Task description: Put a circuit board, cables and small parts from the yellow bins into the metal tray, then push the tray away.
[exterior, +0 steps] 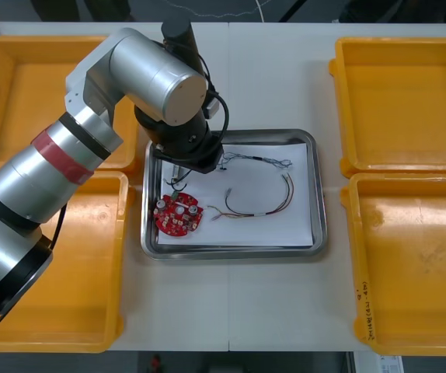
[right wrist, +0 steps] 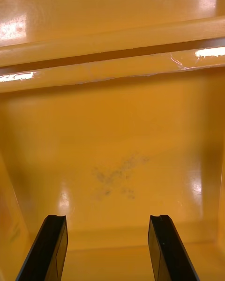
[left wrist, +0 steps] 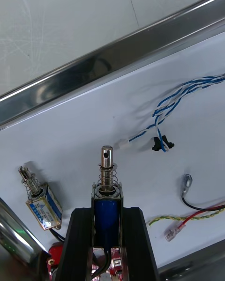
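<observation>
My left gripper [left wrist: 108, 225] is shut on a small metal part [left wrist: 107, 187] with a blue body and a spring pin, held just above the white inside of the metal tray [exterior: 316, 194]. In the front view the left arm covers the tray's upper left and hides the fingers. A second small metal part [left wrist: 41, 201] lies beside the held one. The round red circuit board [exterior: 178, 215] sits at the tray's lower left. A blue and white cable [left wrist: 178, 103], a black cable and a red and yellow cable [exterior: 258, 203] lie in the tray. My right gripper [right wrist: 108, 248] stands open over a bare bin floor.
Two yellow bins [exterior: 36, 256] flank the tray on the left and two yellow bins [exterior: 409, 256] on the right, all looking bare. The tray's shiny rim [left wrist: 108, 65] runs just beyond the held part, with bare table past it.
</observation>
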`<control>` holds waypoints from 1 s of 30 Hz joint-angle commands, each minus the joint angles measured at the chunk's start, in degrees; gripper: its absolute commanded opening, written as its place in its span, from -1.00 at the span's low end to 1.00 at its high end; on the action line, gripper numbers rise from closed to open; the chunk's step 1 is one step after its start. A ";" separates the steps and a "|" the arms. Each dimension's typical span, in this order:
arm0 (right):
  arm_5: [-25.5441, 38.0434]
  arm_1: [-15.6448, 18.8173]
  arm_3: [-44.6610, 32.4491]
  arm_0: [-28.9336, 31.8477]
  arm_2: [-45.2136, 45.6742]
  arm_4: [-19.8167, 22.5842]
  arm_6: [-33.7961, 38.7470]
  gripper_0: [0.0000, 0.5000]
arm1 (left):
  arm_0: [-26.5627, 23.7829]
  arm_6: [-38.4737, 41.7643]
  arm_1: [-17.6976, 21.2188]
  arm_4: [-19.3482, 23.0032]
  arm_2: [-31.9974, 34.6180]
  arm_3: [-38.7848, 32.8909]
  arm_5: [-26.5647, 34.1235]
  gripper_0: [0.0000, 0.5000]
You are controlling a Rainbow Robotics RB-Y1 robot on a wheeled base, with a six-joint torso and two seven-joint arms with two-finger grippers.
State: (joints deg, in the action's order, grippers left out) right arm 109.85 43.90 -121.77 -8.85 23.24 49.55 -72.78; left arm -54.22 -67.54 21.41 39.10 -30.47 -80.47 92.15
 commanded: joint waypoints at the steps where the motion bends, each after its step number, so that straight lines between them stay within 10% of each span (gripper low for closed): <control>1: 0.15 2.15 -0.48 0.24 1.10 0.02 -1.40 1.00 | -2.64 5.93 -1.37 -0.52 -2.67 1.28 -2.94 -1.00; 12: 0.15 2.15 -0.48 0.24 1.10 0.28 -1.22 1.00 | -2.12 5.67 -2.25 -1.66 -3.19 3.39 -5.05 -0.90; 16: 0.15 2.15 -0.48 0.24 1.10 0.28 -1.22 1.00 | -2.20 5.84 -2.16 -1.66 -3.19 3.30 -5.05 0.97; 30: 0.15 2.15 -0.48 0.24 0.84 0.64 -0.96 1.00 | -2.20 6.54 -1.90 -1.57 -1.87 1.36 -2.59 1.00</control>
State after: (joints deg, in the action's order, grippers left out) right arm 109.85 43.90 -121.77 -8.85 23.24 49.73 -72.78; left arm -54.22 -67.51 20.64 38.01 -32.90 -76.70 88.14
